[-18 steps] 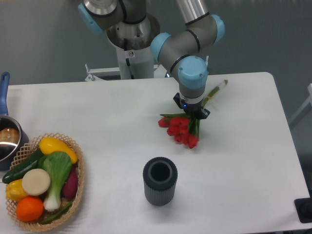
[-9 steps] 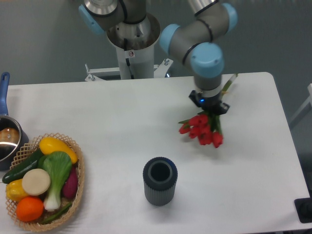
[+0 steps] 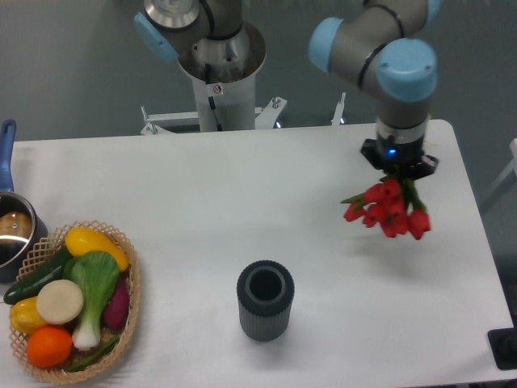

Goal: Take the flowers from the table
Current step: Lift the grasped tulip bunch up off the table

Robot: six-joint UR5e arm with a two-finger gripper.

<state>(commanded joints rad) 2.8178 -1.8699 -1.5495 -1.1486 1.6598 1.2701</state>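
At the near edge of the white counter stand one dark cup at 6 o'clock and one basket of vegetables at 8 o'clock. One pot sits at 9 o'clock. Farther back, at 3 o'clock, one bunch of flowers seems to hang above the counter, heads down. The tool is closed tight on the stems. To do this well, I think it should go up slowly and grip firmly so nothing slips.
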